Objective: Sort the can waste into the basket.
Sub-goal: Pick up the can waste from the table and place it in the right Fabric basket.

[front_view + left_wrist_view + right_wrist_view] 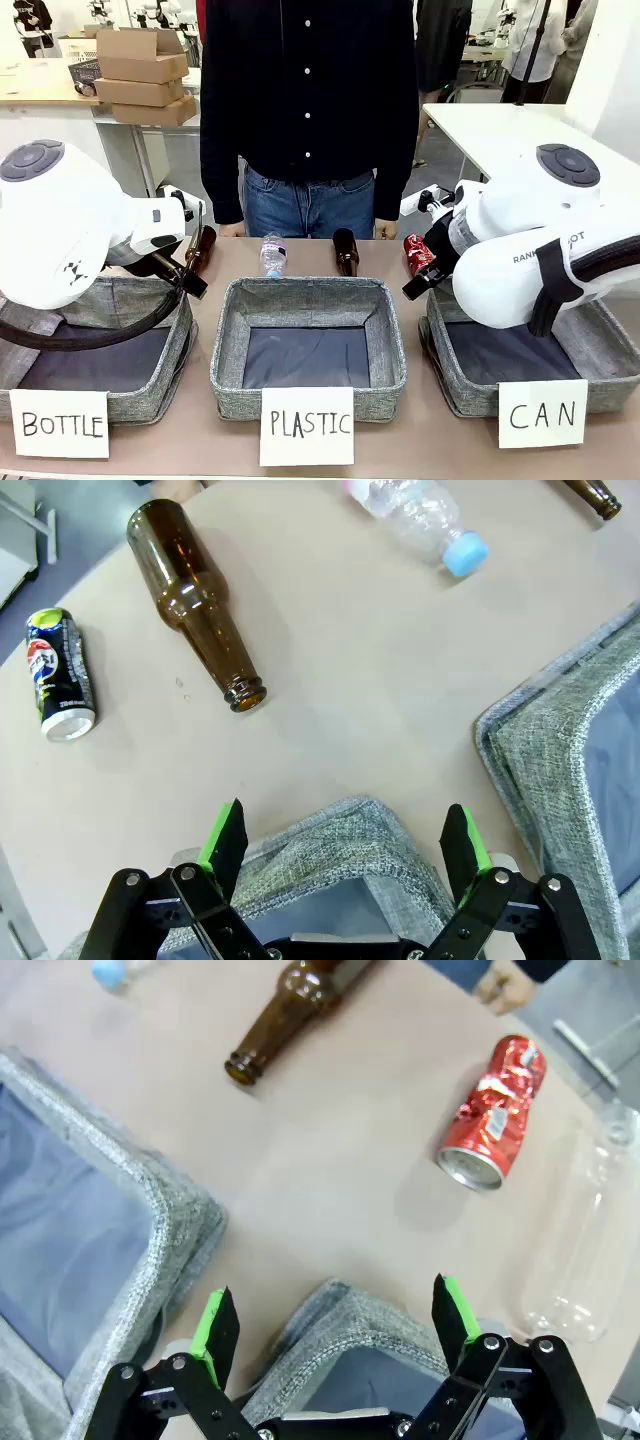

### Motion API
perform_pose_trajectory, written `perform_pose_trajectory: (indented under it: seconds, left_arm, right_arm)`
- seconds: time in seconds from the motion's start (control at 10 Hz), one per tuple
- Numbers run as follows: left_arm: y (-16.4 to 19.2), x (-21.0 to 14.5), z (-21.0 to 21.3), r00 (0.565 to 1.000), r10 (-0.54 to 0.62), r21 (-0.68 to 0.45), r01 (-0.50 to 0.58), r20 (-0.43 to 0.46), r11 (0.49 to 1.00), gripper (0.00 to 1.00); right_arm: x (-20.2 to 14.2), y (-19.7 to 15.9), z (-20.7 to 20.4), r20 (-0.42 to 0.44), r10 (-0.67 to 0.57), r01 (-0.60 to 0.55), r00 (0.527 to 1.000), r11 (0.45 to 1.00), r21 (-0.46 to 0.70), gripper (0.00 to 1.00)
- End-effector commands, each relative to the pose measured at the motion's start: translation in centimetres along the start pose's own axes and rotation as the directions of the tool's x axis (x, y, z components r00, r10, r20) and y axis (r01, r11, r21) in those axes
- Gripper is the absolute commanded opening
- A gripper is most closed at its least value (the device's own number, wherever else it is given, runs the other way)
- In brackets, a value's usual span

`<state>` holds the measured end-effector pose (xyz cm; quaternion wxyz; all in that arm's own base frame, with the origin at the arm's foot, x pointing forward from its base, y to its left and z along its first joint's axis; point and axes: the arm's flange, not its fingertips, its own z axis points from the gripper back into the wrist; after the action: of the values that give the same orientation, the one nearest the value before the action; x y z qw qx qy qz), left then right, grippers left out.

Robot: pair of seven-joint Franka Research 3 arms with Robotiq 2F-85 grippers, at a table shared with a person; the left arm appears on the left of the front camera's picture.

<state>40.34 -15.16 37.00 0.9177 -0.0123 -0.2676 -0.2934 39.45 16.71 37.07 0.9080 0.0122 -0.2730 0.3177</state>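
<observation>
Right fingers (pixel 216 1328): spread wide, nothing between them, hovering over the far-left corner of the CAN basket (pixel 345 1335). Left fingers (pixel 226 838): same, released and empty. I've got them over a far corner of the BOTTLE basket (pixel 330 845), which sits at the other end of the row from the CAN basket.

Red can (pixel 492 1108): on its side on the surface (pixel 330 1170), dented, silver top facing my right wrist cam. It's just past the CAN basket's far-left corner and not touching it. A clear bottle (pixel 575 1250) lies beside the can, along the CAN basket's far side. A brown bottle (pixel 290 1005) lies farther out from the CAN basket, neck pointing back toward the row. The PLASTIC basket (pixel 150 1210) is next to the CAN basket, on its left.

Black can (pixel 60 675): on its side on the surface, well apart from the CAN basket, out past the BOTTLE basket. A second brown bottle (pixel 195 605) lies just beside it without touching.

White CAN card (pixel 542 413) fronts the CAN basket. A person (pixel 305 100) stands at the far side, left of the CAN basket, opposite the PLASTIC basket.
</observation>
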Motion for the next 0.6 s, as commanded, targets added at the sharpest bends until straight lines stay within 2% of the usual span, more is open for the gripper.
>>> perform_pose_trajectory:
  seconds: [0.0,0.5]
  left_arm:
    - [0.0,0.0,0.0,1.0,0.0,0.0,0.0,0.0,1.0,1.0]
    - [0.0,0.0,0.0,1.0,0.0,0.0,0.0,0.0,1.0,1.0]
  right_arm:
    - [0.0,0.0,0.0,0.0,0.0,0.0,1.0,1.0,0.0,1.0]
    - [0.0,0.0,0.0,0.0,0.0,0.0,1.0,1.0,0.0,1.0]
